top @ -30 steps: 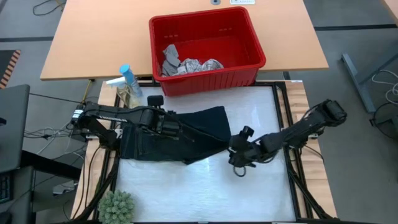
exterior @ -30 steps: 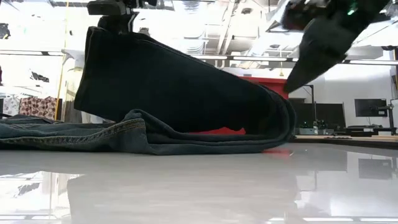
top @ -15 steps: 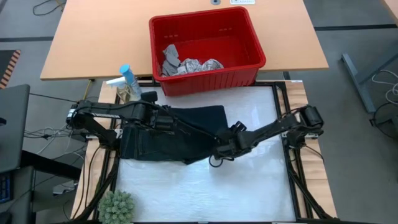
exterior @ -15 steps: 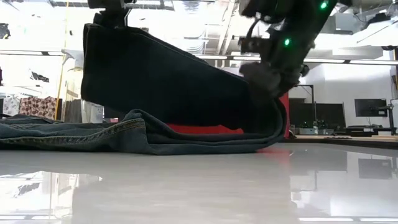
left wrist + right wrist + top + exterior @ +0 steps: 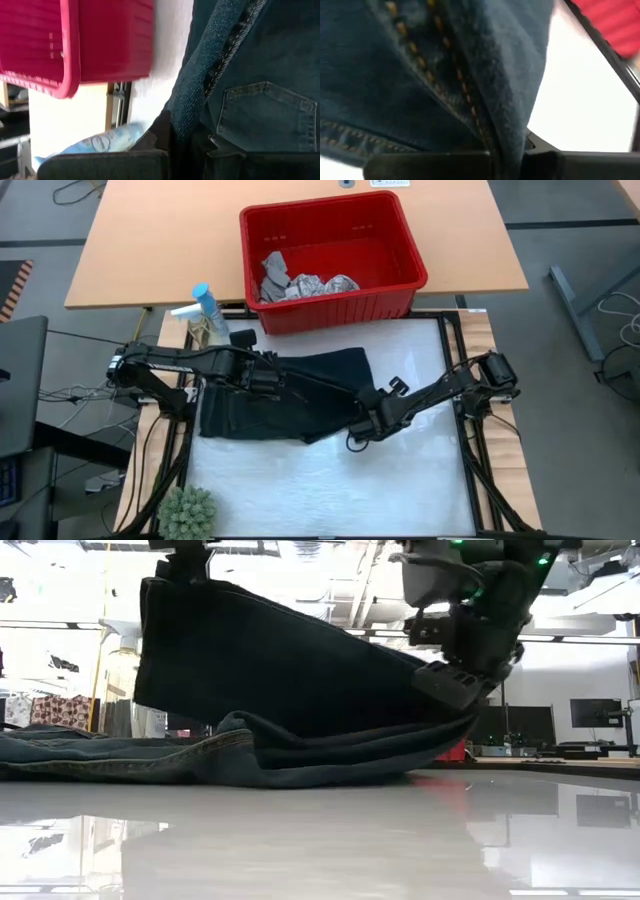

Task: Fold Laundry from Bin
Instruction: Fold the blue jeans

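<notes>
Both tools clamped on the trousers, mid-fold on the tabletop

Nearest, the right tool [image 5: 358, 432] is closed on the trousers' [image 5: 285, 395] folded near edge; their long axis runs left to right across the white tabletop [image 5: 330, 485], so each arm holds its own end. The left tool [image 5: 268, 374] pinches a raised denim fold by the back pocket. Beyond stands the red bin [image 5: 400, 235], grey and leaf-print laundry [image 5: 300, 280] still inside.
</notes>
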`<state>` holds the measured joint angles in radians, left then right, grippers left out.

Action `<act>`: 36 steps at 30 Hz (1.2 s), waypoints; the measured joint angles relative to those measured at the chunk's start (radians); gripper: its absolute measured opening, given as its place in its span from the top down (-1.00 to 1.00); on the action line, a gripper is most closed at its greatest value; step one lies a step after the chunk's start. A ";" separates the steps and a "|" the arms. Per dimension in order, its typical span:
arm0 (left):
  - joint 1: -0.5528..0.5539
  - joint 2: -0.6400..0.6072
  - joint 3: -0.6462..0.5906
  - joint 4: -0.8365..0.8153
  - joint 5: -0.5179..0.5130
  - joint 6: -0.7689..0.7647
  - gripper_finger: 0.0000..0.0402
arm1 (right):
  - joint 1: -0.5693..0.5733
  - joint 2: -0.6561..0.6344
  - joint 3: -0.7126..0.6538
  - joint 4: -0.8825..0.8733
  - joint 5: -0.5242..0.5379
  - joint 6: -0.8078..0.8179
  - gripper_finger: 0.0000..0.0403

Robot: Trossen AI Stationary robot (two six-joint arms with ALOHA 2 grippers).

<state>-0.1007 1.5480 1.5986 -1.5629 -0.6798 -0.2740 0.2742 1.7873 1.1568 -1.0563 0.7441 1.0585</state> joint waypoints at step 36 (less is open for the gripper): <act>-0.230 0.008 -0.172 -0.001 0.047 -0.225 0.97 | -0.059 -0.001 -0.029 -0.060 -0.068 0.085 0.80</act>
<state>-0.3308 1.5558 1.4262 -1.5636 -0.6325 -0.4994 0.2150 1.7859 1.1275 -1.1168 0.6758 1.1439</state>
